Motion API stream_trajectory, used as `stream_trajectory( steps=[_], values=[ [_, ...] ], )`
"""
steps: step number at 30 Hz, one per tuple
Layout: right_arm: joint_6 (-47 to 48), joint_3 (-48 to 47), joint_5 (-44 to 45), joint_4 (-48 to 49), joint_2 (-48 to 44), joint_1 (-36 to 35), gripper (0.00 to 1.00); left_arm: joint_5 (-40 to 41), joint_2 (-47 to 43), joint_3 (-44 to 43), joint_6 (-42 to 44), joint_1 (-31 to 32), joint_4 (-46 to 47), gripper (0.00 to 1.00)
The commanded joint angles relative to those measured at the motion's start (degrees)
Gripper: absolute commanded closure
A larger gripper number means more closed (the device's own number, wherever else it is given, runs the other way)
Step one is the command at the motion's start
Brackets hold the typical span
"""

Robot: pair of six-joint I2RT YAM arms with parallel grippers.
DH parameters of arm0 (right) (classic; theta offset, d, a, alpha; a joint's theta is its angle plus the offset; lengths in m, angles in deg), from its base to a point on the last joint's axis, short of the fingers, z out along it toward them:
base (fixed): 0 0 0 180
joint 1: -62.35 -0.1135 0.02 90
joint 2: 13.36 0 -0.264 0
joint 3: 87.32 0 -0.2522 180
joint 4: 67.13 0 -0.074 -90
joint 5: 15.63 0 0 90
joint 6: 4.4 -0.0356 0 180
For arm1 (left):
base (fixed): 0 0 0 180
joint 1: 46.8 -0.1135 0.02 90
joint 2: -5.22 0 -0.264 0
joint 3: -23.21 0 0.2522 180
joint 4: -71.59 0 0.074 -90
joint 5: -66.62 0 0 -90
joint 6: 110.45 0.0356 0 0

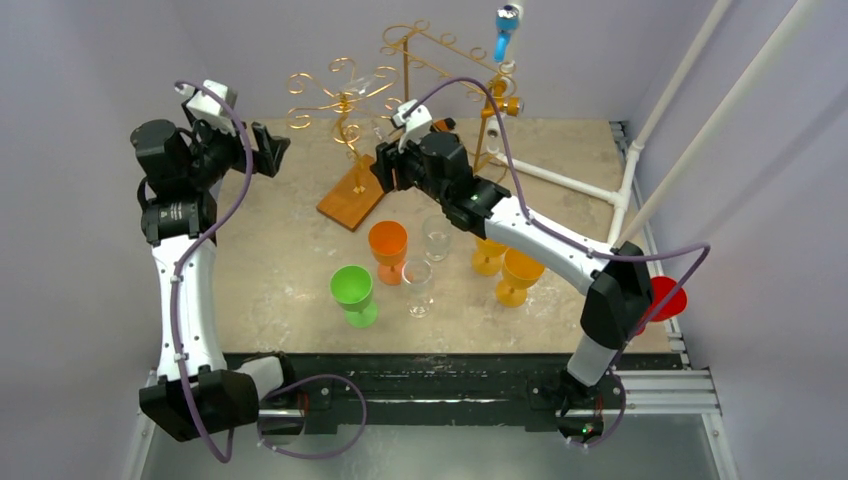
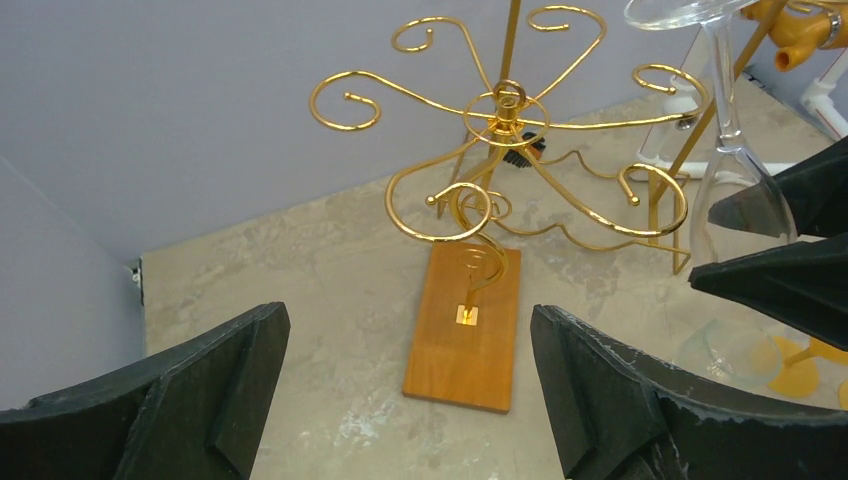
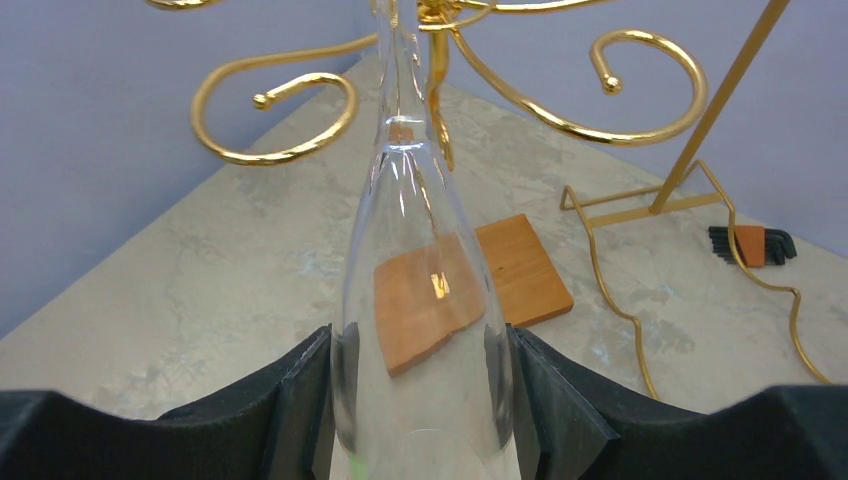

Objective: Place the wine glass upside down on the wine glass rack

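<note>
Right end effector (image 3: 420, 375) clamped on the upside-down clear wine glass (image 3: 420, 250), centre frame, foot up beside the gold rack (image 3: 640, 110). Left end effector (image 2: 410, 400) empty, jaws apart. Next, probably: seat the foot, then release.

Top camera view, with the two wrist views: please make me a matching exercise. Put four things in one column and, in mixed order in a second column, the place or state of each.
Column one:
1. green glass
2. blue pipe fitting
3. long clear glass
4. left fingers

Column two:
A. upside down between the right fingers
B. wide open, holding nothing
C. upright on the table
D. high on the white pipe at the back

Pairs: 1-C, 2-D, 3-A, 4-B
</note>
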Motion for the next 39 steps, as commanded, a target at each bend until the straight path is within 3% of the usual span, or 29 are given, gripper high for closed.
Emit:
stream_trajectory(
  steps=[1, 13, 26, 35, 39],
  values=[
    [0.24, -0.34, -1.63, 7.60, 0.60, 1.66, 1.00, 1.65, -0.46, 1.85, -3.85, 0.24, 3.11, 0.00],
    [2.34, -1.02, -7.80, 11.51, 6.50, 1.94, 1.00, 6.07, 1.81, 1.45, -1.80, 1.66, 2.43, 0.00],
    [2.75, -1.52, -12.86, 14.50, 10.29, 1.90, 1.00, 3.80, 1.64, -0.03, -0.13, 1.77, 1.25, 0.00],
    [5.49, 9.09, -17.05, 27.69, 6.00, 1.81, 1.00, 6.36, 1.46, 0.09, -0.04, 1.83, 1.68, 0.00],
    [5.47, 9.53, -18.07, 28.47, 6.13, 1.81, 1.00, 6.76, 1.76, -0.49, -0.14, 1.77, 1.51, 0.00]
  ],
)
